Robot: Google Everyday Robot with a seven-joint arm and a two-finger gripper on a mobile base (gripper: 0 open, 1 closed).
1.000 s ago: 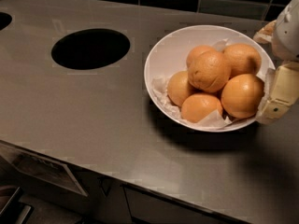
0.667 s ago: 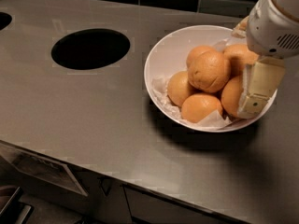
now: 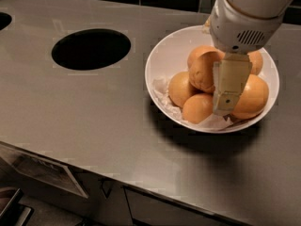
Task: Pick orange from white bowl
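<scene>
The white bowl [image 3: 159,51] stands on the dark counter at the right, lined with crumpled white paper and holding several oranges. The orange [image 3: 203,70], dull and dimpled with a brownish crease, lies on top of the pile in the middle. My gripper [image 3: 225,100] hangs from the white wrist over the bowl, right beside this orange on its right side. It hides part of the orange and of a glossier orange [image 3: 254,97] behind it. It holds nothing that I can see.
A dark round hole [image 3: 91,48] is cut into the counter left of the bowl. The counter's front edge [image 3: 117,182] runs along the bottom, with cabinet fronts and a paper sheet below it.
My gripper has moved left from the bowl's right rim to over the middle of the bowl, next to the top orange. The oranges have not moved.
</scene>
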